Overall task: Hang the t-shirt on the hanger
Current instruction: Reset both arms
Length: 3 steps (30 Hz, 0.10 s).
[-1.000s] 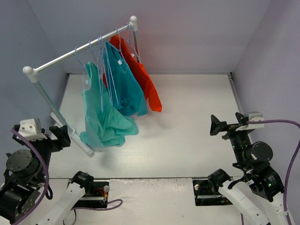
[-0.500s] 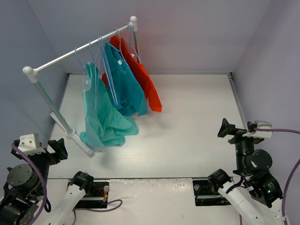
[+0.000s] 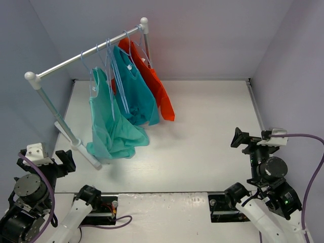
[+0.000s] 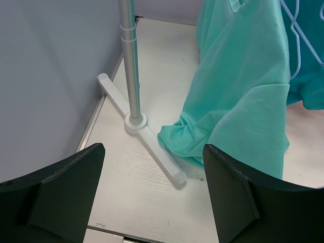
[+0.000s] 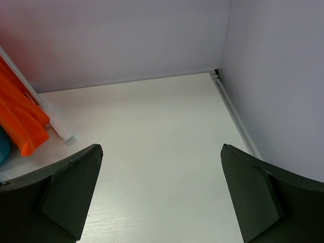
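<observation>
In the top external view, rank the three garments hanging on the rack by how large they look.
1. Light mint-teal cloth t-shirt, also nearest the camera.
2. Darker blue-teal cloth t-shirt.
3. Orange-red cloth garment, partly hidden behind the blue-teal one, so its true size is unsure.

T-shirt [image 3: 114, 126], left of frame: plain mint-teal. Second shirt [image 3: 135, 96]: darker blue-teal. Garment [image 3: 158, 91], upper centre: orange-red. Hanger [image 3: 91, 77]: light-blue wire. Rack [image 3: 76, 58]: silver, white ends. Table [image 3: 202, 126]: white.
</observation>
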Motion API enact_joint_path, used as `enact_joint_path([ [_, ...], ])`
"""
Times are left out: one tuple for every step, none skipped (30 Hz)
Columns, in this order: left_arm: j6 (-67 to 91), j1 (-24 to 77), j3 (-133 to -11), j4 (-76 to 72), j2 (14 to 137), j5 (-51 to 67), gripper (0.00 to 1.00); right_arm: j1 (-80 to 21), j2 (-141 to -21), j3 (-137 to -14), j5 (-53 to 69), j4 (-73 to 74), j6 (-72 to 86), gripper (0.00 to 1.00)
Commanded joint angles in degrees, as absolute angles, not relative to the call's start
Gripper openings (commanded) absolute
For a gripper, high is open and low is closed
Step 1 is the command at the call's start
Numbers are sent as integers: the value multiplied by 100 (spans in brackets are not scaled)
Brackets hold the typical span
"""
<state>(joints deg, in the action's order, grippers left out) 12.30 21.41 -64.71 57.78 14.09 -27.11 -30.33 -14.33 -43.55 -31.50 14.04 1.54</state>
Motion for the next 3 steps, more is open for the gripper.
enact_joint_path([
  [1301,2153,-6530,5546,1654,-2769,74,-3006,-1670,-4475,-3129,1011,246,100],
  [1301,2153,-6531,5546,1660,-2769,74,-3006,-1672,-4484,-3129,1011,246,100],
  [1301,2153,-6538,5546,1652,-2769,74,-3006,-1698,-4500,-3128,1011,248,100],
])
